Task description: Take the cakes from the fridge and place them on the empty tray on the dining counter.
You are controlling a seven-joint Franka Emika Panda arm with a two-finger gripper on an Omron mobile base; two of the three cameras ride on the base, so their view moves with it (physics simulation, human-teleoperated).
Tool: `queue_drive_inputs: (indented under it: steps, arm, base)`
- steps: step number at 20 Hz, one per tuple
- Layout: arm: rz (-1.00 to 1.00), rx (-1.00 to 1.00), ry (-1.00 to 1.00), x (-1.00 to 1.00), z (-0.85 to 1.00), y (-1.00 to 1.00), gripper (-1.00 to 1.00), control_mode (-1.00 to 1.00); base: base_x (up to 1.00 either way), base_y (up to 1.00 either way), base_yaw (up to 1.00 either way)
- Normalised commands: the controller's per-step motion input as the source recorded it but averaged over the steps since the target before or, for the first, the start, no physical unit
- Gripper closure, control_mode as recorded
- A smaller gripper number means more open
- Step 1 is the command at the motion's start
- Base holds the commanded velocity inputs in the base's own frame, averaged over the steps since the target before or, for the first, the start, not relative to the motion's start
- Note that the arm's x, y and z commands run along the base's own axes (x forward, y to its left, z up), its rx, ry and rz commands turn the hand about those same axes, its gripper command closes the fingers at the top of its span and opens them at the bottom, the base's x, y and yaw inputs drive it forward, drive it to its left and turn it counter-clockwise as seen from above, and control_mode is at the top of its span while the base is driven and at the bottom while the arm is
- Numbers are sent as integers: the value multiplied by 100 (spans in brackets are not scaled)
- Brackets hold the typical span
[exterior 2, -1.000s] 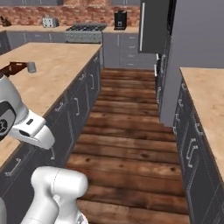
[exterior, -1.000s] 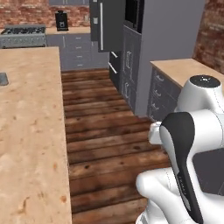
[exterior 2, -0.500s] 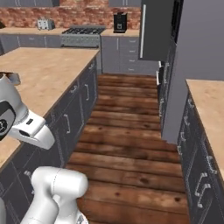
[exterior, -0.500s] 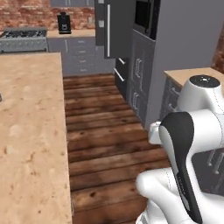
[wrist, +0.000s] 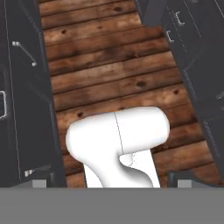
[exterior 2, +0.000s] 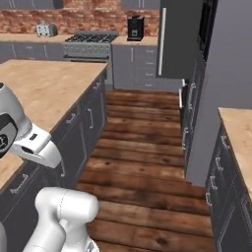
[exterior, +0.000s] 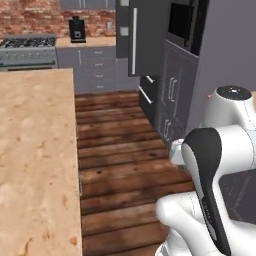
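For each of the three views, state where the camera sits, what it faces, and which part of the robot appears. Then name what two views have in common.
Left base view: behind the arm's left, facing down the aisle to the fridge; white arm at lower right.
Right base view: behind the arm's right, facing the wooden floor and stove; arm at lower left.
Hand view: on the hand, looking down at the floor; open gripper with fingertips wide apart.
Shared: both base views show the dining counter, stove and coffee maker.

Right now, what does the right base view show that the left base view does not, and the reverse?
Right base view alone: a toaster on the back counter and a wood-topped counter at right. Left base view alone: the built-in oven's dark window. Both share the stove, the black coffee machine, the fridge with its white bar handle, the dining counter and the plank floor.
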Motion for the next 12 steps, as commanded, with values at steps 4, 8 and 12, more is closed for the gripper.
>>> queue_drive_inputs:
  steps: [4,8,12]
  arm:
    - [0,0,0,0,0,0,-100,100]
    - [0,0,0,0,0,0,-100,100]
    - [0,0,0,0,0,0,-100,100]
  base:
    - [100,-24,3]
    - [100,-25,3]
    - [100,-26,3]
